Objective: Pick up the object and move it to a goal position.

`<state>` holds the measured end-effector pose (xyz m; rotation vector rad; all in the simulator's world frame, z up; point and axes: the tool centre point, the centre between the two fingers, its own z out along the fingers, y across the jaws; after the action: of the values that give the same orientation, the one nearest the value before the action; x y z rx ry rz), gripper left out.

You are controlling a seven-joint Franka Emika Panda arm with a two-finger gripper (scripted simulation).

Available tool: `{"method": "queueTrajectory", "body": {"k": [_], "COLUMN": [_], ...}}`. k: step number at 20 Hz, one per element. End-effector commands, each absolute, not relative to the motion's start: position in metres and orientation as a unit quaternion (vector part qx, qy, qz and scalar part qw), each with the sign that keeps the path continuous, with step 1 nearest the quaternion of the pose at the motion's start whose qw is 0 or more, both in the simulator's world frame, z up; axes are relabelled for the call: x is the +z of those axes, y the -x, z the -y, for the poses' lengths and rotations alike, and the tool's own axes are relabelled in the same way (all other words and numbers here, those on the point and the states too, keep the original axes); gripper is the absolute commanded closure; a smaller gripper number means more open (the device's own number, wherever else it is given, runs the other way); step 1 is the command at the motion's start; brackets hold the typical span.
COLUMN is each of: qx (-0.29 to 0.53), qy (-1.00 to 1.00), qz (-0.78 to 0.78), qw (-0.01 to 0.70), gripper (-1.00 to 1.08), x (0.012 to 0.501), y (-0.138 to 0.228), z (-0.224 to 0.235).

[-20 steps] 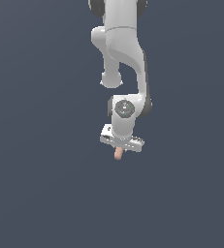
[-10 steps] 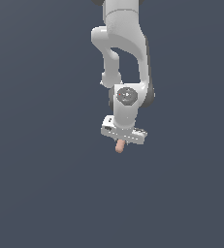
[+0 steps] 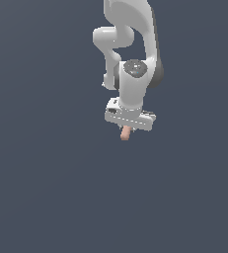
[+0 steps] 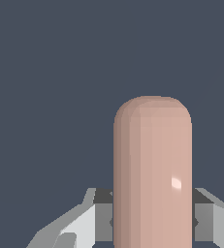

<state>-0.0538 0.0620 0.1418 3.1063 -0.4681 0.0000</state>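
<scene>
Smooth capsule (image 4: 152, 179) — faintly glossy; fingers (image 4: 82, 220) — matt grey-white

Salmon-pink object (image 4: 152, 174), white hand (image 3: 127, 129), dark slate-grey background (image 3: 46, 188).

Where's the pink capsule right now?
The pink capsule is clamped in the gripper, poking out below it near the middle of the exterior view; the wrist view shows fingers on either side.
</scene>
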Motion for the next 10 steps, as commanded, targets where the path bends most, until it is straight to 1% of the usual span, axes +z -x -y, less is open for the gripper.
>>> {"method": "queueTrajectory", "body": {"k": [1, 10], "qx": [0.000, 0.000], "qy": [-0.989, -0.989], "qz": [0.149, 0.149], "qw": [0.000, 0.000], "gripper": [1.08, 1.08], "x": [0.164, 0.247], "y": [0.064, 0.099], "z": [-0.065, -0.078]}}
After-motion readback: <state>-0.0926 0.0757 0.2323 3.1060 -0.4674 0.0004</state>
